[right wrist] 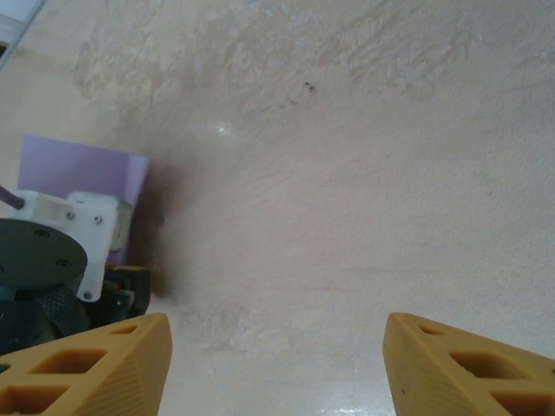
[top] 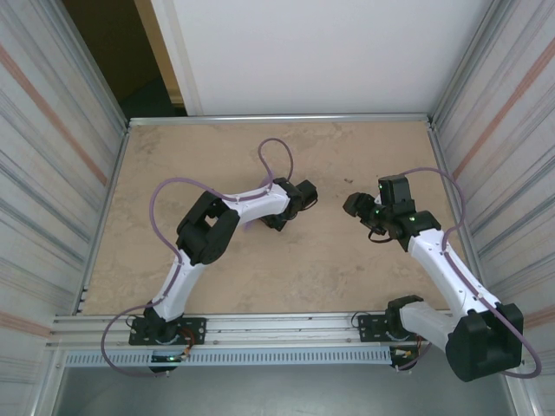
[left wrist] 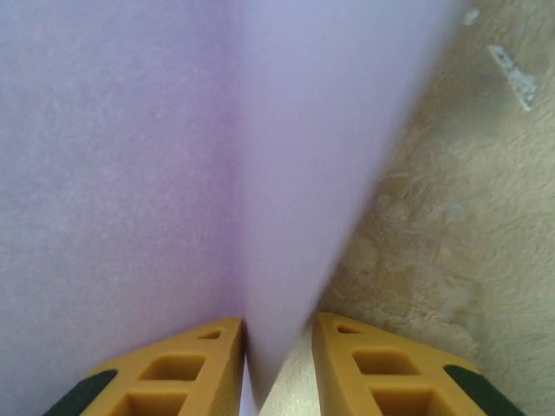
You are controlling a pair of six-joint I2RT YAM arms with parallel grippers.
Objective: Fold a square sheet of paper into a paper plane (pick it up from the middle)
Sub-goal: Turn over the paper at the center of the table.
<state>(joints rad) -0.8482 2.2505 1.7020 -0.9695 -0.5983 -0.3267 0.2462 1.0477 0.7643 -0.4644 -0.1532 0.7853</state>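
Note:
The square sheet of paper (left wrist: 130,173) is lavender and lies on the table with a raised crease running up its middle. One flap (left wrist: 303,173) stands up between the yellow fingers of my left gripper (left wrist: 279,355). That flap leans on the left finger, and bare table shows between it and the right finger, so the jaws are open. From above, the left gripper (top: 279,221) points down at mid-table, with a sliver of paper (top: 252,223) beside it. My right gripper (top: 354,205) hovers open over bare table, and its view shows a paper corner (right wrist: 82,165). The paper plane is not finished yet.
The tan table (top: 347,269) is walled in by striped panels on the left and right, and a metal rail (top: 277,328) runs along the near edge. The left arm's wrist (right wrist: 52,251) sits at the left of the right wrist view. Small white scraps (left wrist: 513,76) lie on the table.

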